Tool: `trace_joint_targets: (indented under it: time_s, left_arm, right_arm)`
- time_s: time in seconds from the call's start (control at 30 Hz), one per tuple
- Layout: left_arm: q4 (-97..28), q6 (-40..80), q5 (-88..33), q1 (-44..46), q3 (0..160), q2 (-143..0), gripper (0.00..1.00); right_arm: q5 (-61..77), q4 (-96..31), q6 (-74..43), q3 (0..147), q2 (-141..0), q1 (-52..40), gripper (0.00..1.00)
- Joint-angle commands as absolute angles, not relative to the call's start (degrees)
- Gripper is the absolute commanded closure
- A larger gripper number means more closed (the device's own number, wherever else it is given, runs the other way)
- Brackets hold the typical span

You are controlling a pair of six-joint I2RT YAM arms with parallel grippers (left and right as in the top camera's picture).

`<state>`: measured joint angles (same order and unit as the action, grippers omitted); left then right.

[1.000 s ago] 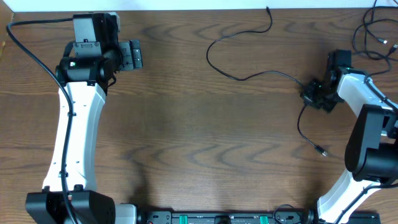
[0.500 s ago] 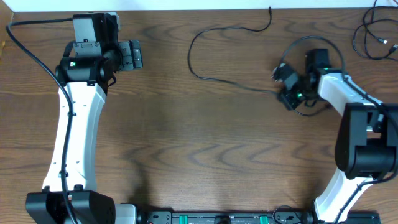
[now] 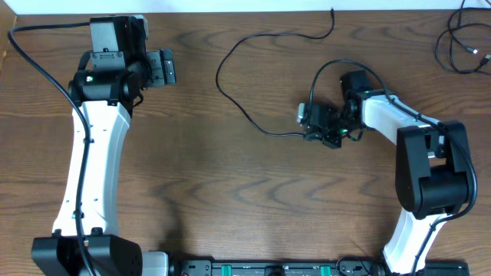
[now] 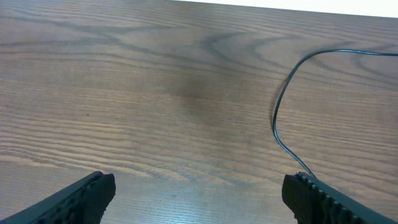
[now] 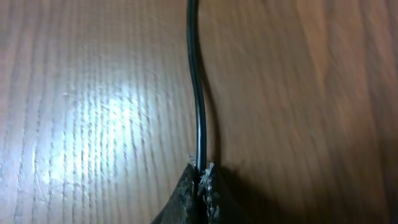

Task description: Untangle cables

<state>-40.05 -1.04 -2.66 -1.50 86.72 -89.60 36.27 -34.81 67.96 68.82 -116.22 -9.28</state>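
Observation:
A thin black cable (image 3: 230,54) loops across the upper middle of the table, from a plug end near the back edge (image 3: 332,12) round to my right gripper (image 3: 314,132), which is shut on it. In the right wrist view the cable (image 5: 197,81) runs straight out from between the closed fingertips (image 5: 200,171). My left gripper (image 3: 163,67) is open and empty at the upper left; its wrist view shows both fingers wide apart (image 4: 199,193) and the same cable's curve (image 4: 281,118) to the right. More black cables (image 3: 460,42) lie at the far right corner.
Wooden table (image 3: 230,192) with a white strip along the back edge. The right arm stretches leftward over the table's right half, a loop of cable (image 3: 337,69) arching above it. The robot base rail (image 3: 268,268) runs along the front edge.
My right gripper has dragged the black cable leftward across the table, from the right side to the centre-right. The cable's loop has shifted left and widened. The left arm has not moved.

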Motion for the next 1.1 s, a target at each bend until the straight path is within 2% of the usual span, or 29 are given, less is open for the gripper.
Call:
trace_joint_targets:
  time_s: [0.0, 0.3, 0.4, 0.47, 0.5, 0.73, 0.83, 0.97, 1.07]
  left_arm:
    - [-40.1, -0.1, -2.3, -1.7, 86.9, -89.6, 0.08]
    - [-40.1, -0.1, -2.3, -1.7, 86.9, -89.6, 0.08]
    - [-40.1, -0.1, -2.3, -1.7, 86.9, -89.6, 0.08]
    - [-40.1, -0.1, -2.3, -1.7, 86.9, -89.6, 0.08]
    - [-40.1, -0.1, -2.3, -1.7, 86.9, -89.6, 0.08]
    - [-40.1, -0.1, -2.3, -1.7, 86.9, -89.6, 0.08]
    - [-40.1, -0.1, -2.3, -1.7, 86.9, -89.6, 0.08]
    - [-40.1, -0.1, -2.3, -1.7, 86.9, -89.6, 0.08]
    - [-40.1, -0.1, -2.3, -1.7, 86.9, -89.6, 0.08]
  right_arm:
    - [38.0, -34.9, 72.7, 68.4, -117.3, -10.7, 0.99]
    - [38.0, -38.6, 80.6, 68.4, -117.3, -12.9, 0.97]
    - [36.9, -38.4, 80.6, 68.5, -117.2, -12.9, 0.31]
    - [36.3, -38.5, 80.4, 68.7, -116.5, -12.8, 0.14]
    - [36.3, -38.4, 80.0, 68.7, -115.8, -12.8, 0.01]
    - [36.8, -35.5, 74.0, 69.4, -107.6, -12.8, 0.01]
    - [36.6, -27.7, 62.1, 69.4, -104.7, -12.8, 0.01]
    - [33.3, -11.2, 37.7, 69.3, -103.9, -12.4, 0.01]
    - [27.9, -1.7, 23.9, 69.3, -104.7, -12.1, 0.01]
